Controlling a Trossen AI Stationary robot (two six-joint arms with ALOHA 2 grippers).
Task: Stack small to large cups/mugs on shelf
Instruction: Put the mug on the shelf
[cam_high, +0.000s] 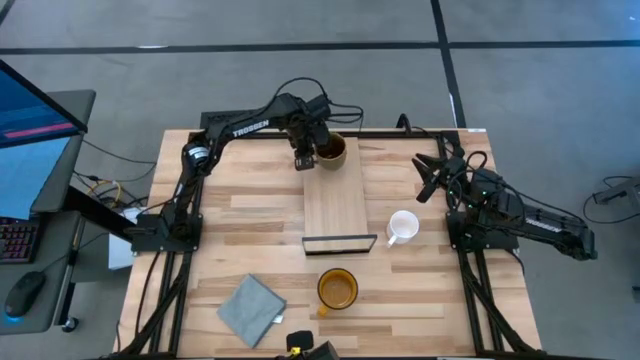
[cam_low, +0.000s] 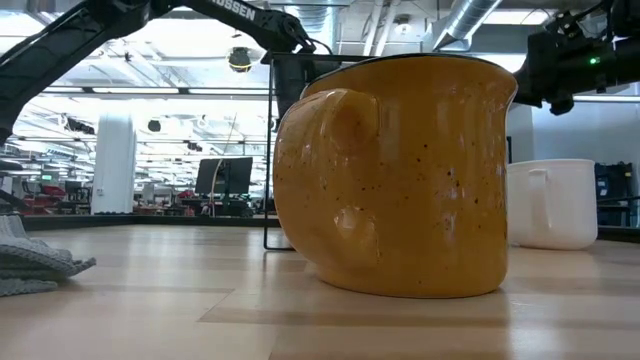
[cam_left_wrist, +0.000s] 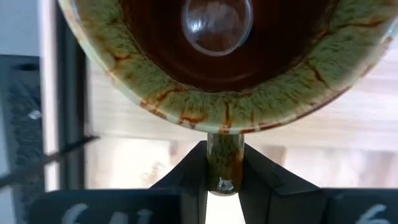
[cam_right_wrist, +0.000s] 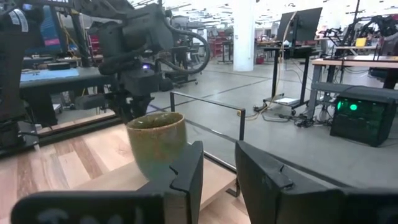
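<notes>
The dark brown/olive mug (cam_high: 331, 150) stands upright at the far end of the light-wood shelf (cam_high: 336, 205). It also shows in the right wrist view (cam_right_wrist: 155, 144). My left gripper (cam_high: 304, 157) is beside it on the table's left and is shut on its handle. The white mug (cam_high: 403, 226) stands on the table right of the shelf. The yellow-orange mug (cam_high: 338, 288) stands near of the shelf's black wire frame (cam_high: 340, 243). My right gripper (cam_high: 430, 178) is open and empty at the right, above the table. My left gripper pinches the olive mug's handle (cam_left_wrist: 224, 163) between its two fingers (cam_left_wrist: 194, 171). The fingers come from above on the mug's left side, pointing down. The mug is upright, mouth up. My right finger hides its base, so I cannot tell whether it rests on the shelf.
A grey-blue cloth (cam_high: 250, 310) lies at the near left of the table. A second black wire frame (cam_right_wrist: 208, 121) stands at the shelf's far end, just behind the olive mug. The shelf's middle is bare wood.
</notes>
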